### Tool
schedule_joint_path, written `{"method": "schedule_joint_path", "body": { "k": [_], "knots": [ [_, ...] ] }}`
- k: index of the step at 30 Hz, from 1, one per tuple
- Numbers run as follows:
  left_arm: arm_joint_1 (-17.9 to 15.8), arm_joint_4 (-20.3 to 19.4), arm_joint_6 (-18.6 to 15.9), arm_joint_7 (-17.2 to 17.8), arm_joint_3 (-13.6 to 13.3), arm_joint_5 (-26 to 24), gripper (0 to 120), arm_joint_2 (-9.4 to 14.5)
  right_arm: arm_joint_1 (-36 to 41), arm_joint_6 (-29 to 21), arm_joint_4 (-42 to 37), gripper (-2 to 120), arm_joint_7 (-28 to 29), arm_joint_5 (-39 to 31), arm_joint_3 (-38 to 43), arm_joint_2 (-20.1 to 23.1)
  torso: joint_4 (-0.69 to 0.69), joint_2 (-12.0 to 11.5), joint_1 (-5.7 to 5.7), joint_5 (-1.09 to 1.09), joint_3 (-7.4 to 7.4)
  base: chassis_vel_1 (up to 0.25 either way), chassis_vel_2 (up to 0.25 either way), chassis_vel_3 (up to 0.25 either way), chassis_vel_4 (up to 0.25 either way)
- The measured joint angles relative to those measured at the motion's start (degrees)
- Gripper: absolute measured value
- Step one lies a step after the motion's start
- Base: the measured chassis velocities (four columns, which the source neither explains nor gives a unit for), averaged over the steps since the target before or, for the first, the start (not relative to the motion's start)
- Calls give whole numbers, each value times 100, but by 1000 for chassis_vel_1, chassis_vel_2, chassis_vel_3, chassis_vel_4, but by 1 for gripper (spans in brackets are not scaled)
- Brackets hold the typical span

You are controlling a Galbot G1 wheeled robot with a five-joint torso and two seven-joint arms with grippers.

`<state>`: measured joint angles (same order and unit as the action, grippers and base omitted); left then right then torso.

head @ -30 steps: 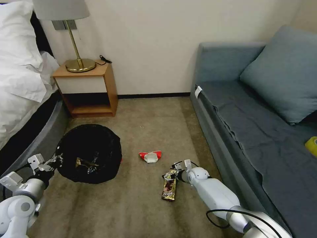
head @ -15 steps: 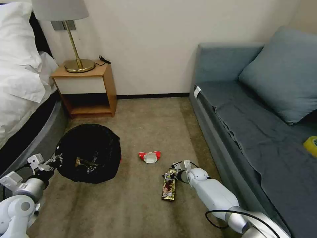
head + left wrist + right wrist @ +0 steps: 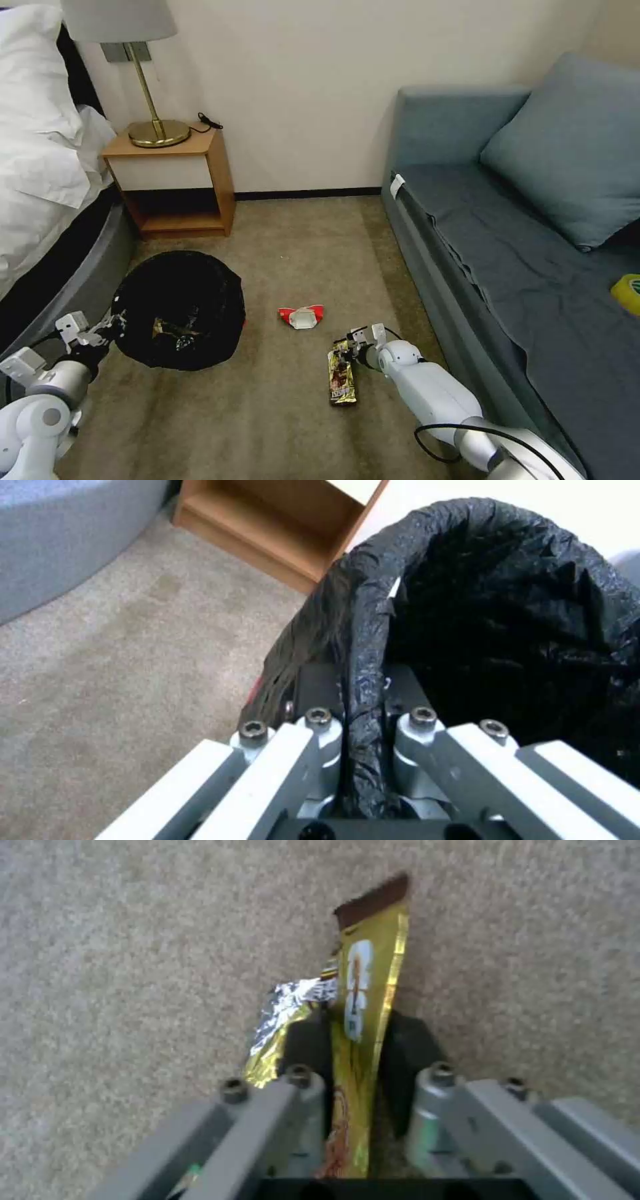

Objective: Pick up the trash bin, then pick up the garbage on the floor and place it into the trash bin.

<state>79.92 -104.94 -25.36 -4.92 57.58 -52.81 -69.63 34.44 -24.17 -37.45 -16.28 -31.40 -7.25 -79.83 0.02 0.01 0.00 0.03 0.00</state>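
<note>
The trash bin (image 3: 180, 293), lined with a crinkly black bag, is at the left on the carpet, with some litter (image 3: 175, 330) inside it. My left gripper (image 3: 112, 325) is shut on its near rim. In the left wrist view the fingers (image 3: 313, 730) pinch the bag-covered rim of the bin (image 3: 507, 605) at my left gripper (image 3: 363, 700). My right gripper (image 3: 348, 348) is low over the carpet, shut on the upper end of a brown-gold snack wrapper (image 3: 342, 380). The wrapper (image 3: 363, 985) lies mostly flat, its end between the pads of my right gripper (image 3: 353, 1050). A white packet with red ends (image 3: 302, 315) lies between bin and wrapper.
A wooden nightstand (image 3: 177, 193) with a brass lamp (image 3: 150, 127) stands against the far wall. The bed (image 3: 40, 173) borders the left. A blue-grey sofa (image 3: 507, 253) runs along the right, with a yellow tape roll (image 3: 627, 292) on its seat. Open carpet (image 3: 300, 247) lies between them.
The snack wrapper has swung slightly and lies straighter under my right gripper. The whole head picture has shifted a little. My left gripper and the bin keep their places.
</note>
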Motion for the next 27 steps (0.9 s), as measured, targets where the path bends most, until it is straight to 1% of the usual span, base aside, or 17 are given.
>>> {"method": "schedule_joint_path", "body": {
  "k": [1,3,4,7,12,15,17,19,20,23,24,27],
  "knots": [
    [0,0,0,0,0,0,4,0,0,0,0,12,0,0,0,0,0,0,0,0,0,0,0,0,0],
    [1,9,2,-4,10,0,4,2,9,5,9,2,-12,0,-2,-17,-1,0,0,1,0,0,0,0,0],
    [2,16,5,-6,15,0,4,3,9,7,10,0,-13,0,-2,-22,0,-1,0,1,0,0,0,0,0],
    [6,20,10,-9,21,1,4,3,13,20,-10,0,-6,-6,2,-21,0,-1,0,-2,0,0,0,0,0],
    [-4,-20,9,-4,-12,3,4,-1,12,0,-241,0,73,-152,10,33,0,-2,1,2,2,0,0,0,0],
    [-23,-55,-13,9,-62,9,4,-8,-32,-69,-689,0,230,-432,37,176,-1,-2,1,-1,1,0,0,0,0],
    [-30,-57,-19,11,-75,13,4,-9,-48,-89,-808,0,271,-516,40,216,-1,-2,0,0,1,0,0,0,0],
    [-67,-79,-46,33,-131,26,4,-18,-121,-162,-1294,0,450,-835,62,378,-1,-2,1,-2,1,0,0,0,0],
    [-67,-79,-46,33,-131,26,4,-18,-121,-162,-1294,0,450,-835,62,378,-1,-2,1,-2,1,0,0,0,0],
    [-121,-97,-95,70,-216,26,4,-14,-213,-199,-1907,0,624,-1140,81,591,-1,-2,0,-2,1,0,0,0,0],
    [-121,-97,-95,70,-216,26,4,-14,-213,-199,-1907,0,624,-1140,81,591,-1,-2,0,-2,1,0,0,0,0],
    [-184,-43,-137,110,-297,15,4,12,-321,-201,-2442,0,836,-1322,106,764,-2,-2,0,-1,1,0,0,0,0]
  ]
}}
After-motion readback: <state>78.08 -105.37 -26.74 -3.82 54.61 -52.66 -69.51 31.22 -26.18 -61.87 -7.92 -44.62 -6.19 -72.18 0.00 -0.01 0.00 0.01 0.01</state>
